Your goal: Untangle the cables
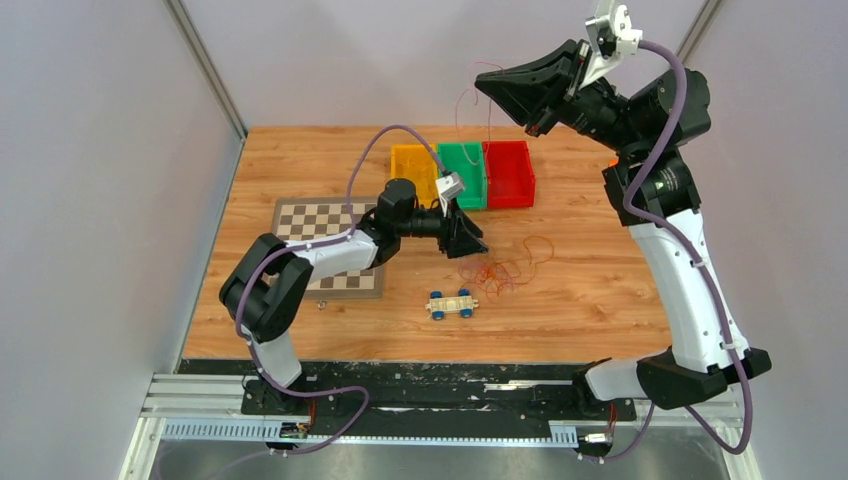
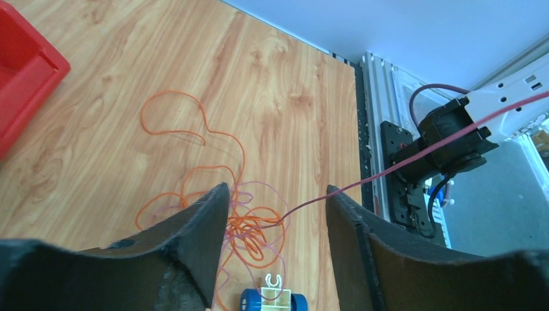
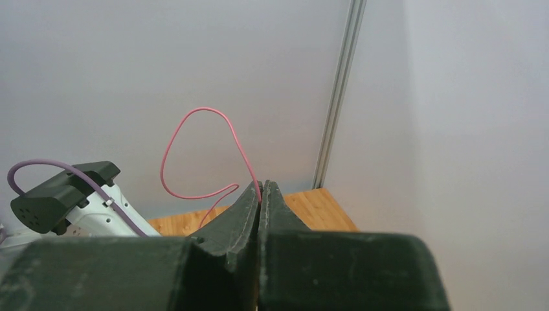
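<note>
Right gripper is raised high, closest to the top camera, at 12 o'clock of frame, fingers pressed together on a red cable that hangs in a thin loop above the bins. Left gripper is low over the table near centre, fingers spread, tips at 11 o'clock of the cables, an orange-red tangle lying on the wood. Toy car sits at 7 o'clock of the tangle, near it. Yellow bin, green bin and red bin stand in a row side by side at 12 o'clock of the tangle; chessboard is at 9 o'clock, partly under the left arm. Left wrist view: fingers apart, nothing clamped; cables lie on the table between and beyond the tips, orange loops spreading to 11 o'clock, a few thin purple loops mixed in. Red cable runs taut from the tangle toward 2 o'clock, off the table edge, passing between the fingers; cannot tell if it touches either. Toy car is at the 6 o'clock edge, red bin at 10 o'clock. Right wrist view: fingers closed tight, pinching the red cable at the tips; it looks pink here, loops up toward 11 o'clock against the wall and comes back down. Table corner shows just behind the tips.
</note>
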